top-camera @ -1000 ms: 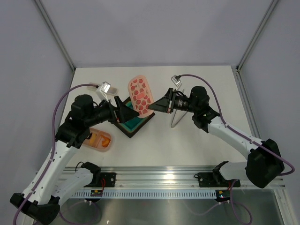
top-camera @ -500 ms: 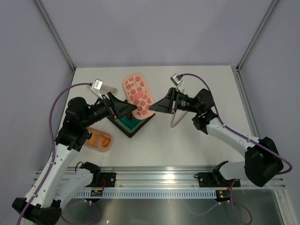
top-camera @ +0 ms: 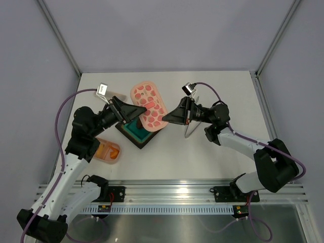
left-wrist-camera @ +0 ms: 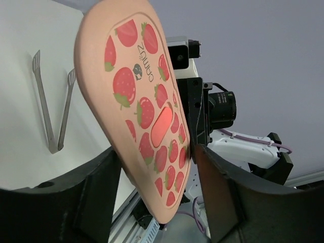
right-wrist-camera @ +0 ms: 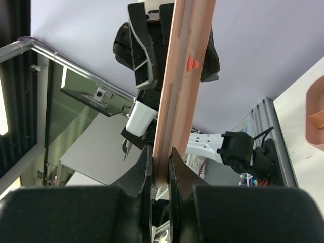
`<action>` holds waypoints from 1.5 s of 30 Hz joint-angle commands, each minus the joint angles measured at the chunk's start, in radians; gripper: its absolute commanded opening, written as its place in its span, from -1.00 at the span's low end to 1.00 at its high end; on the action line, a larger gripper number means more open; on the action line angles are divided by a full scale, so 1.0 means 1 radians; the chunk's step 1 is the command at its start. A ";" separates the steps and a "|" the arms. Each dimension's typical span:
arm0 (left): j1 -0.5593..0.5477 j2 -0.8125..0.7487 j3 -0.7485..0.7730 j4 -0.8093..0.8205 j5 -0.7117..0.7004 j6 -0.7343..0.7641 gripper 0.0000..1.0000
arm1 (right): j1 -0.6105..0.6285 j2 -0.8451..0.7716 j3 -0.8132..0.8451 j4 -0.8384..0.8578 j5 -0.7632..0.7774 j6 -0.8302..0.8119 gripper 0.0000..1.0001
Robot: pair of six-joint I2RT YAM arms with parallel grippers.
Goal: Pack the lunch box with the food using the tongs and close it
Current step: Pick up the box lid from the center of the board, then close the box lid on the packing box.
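The lunch box lid (top-camera: pixel 148 104), pink with strawberry spots, hangs tilted above the table between both arms. My right gripper (top-camera: pixel 167 117) is shut on its near right rim; in the right wrist view the fingers (right-wrist-camera: pixel 160 157) pinch the lid (right-wrist-camera: pixel 185 61) edge-on. My left gripper (top-camera: pixel 134 112) straddles the lid's long left edge, one finger over its face and one behind. The lunch box base (top-camera: pixel 108 151) lies at the left with orange food (top-camera: pixel 103 150) inside. The silver tongs (left-wrist-camera: pixel 50 101) lie on the table beyond the lid, partly under my right arm (top-camera: pixel 190 129).
A dark square tray with a teal centre (top-camera: pixel 137 133) sits under the lid, between the two grippers. The table's rear edge and frame posts (top-camera: pixel 61 43) bound the back. The rail (top-camera: pixel 167 195) with both arm bases runs along the near edge.
The lid has shifted left and tipped further. My left gripper's jaws have narrowed around its long left edge. The right gripper kept its grip and rose a little.
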 commanded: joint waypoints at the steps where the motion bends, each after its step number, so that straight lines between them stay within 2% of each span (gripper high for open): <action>1: 0.005 -0.016 -0.008 0.105 0.004 -0.023 0.09 | -0.007 0.034 0.000 0.199 -0.016 0.095 -1.00; 7: 0.004 -0.027 -0.001 0.085 -0.017 -0.017 -0.34 | -0.007 0.045 -0.004 0.187 -0.017 0.088 -1.00; 10: 0.005 -0.027 -0.001 0.079 -0.027 -0.017 -0.63 | -0.007 0.042 -0.006 0.154 -0.016 0.069 -1.00; 11: 0.005 -0.030 0.002 0.068 -0.033 -0.014 -0.84 | -0.007 0.039 -0.006 0.135 -0.017 0.055 -1.00; 12: 0.005 -0.030 0.005 0.061 -0.039 -0.012 -0.93 | -0.007 0.036 -0.006 0.119 -0.017 0.047 -1.00; 14: 0.005 -0.036 0.019 -0.002 -0.075 0.003 -1.00 | -0.007 0.019 0.000 0.016 -0.019 -0.008 -0.94; 16: 0.004 -0.047 0.047 -0.047 -0.103 0.018 -1.00 | -0.007 -0.001 0.017 -0.113 -0.005 -0.071 -0.42; 17: 0.005 -0.059 0.056 -0.117 -0.135 0.037 -1.00 | -0.007 -0.024 0.025 -0.242 0.001 -0.142 -0.09; 18: 0.005 -0.067 0.076 -0.149 -0.151 0.046 -1.00 | -0.007 -0.038 0.031 -0.295 0.009 -0.175 0.35; 21: 0.004 -0.098 0.111 -0.307 -0.226 0.086 -1.00 | -0.009 -0.090 0.075 -0.525 0.033 -0.305 0.77; 22: 0.005 -0.105 0.135 -0.345 -0.247 0.095 -1.00 | -0.009 -0.102 0.109 -0.594 0.049 -0.342 0.82; 23: 0.005 -0.114 0.145 -0.419 -0.287 0.112 -1.00 | -0.007 -0.133 0.131 -0.740 0.056 -0.423 0.87; 25: 0.007 -0.144 0.172 -0.490 -0.329 0.135 -1.00 | -0.007 -0.170 0.192 -0.912 0.111 -0.523 0.94; 26: 0.007 -0.145 0.191 -0.587 -0.367 0.144 -1.00 | -0.007 -0.208 0.210 -1.067 0.137 -0.613 0.96; 29: 0.008 -0.125 0.240 -0.756 -0.419 0.169 -1.00 | -0.009 -0.259 0.270 -1.320 0.254 -0.764 0.98; 30: 0.008 -0.133 0.234 -0.772 -0.430 0.163 -1.00 | -0.009 -0.266 0.278 -1.352 0.271 -0.783 0.98; 34: 0.011 -0.211 0.179 -0.858 -0.534 0.092 -1.00 | -0.009 -0.288 0.283 -1.419 0.305 -0.817 0.99; 45: 0.011 -0.466 -0.001 -0.990 -0.824 -0.162 -1.00 | -0.016 -0.262 0.217 -1.410 0.283 -0.835 0.99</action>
